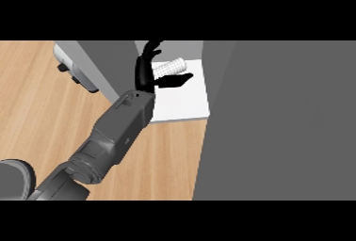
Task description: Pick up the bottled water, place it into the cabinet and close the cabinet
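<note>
Item one: we are extending our left hand (147, 70) from the lower left of the head view, the grey forearm (115, 136) running diagonally up across the wooden counter (42, 117) and into the cabinet (104, 66). The black fingers (148, 51) are spreading wide and pointing upward, while the thumb (175, 81) is sticking out to the right; the hand is standing open and is not curling round anything. Item two: the bottled water (171, 68) is lying on its side on the white shelf (184, 101) inside the cabinet, its pale ribbed body slanting up to the right, near the back of the shelf. It is sitting in the gap between our fingers and thumb, just beside the palm; we cannot tell whether the palm is touching it. Item three: the cabinet is showing a grey left wall alongside our forearm, with the white floor of the shelf reaching toward us and ending at the counter's edge. Item four: the cabinet door (278, 122) is filling the right side of the view as a broad dark grey panel, standing open beside the shelf. Item five: a grey appliance (73, 66) with dark fittings is sitting at the upper left of the counter, partly cut by the cabinet wall. Our right hand is not showing anywhere.
</note>
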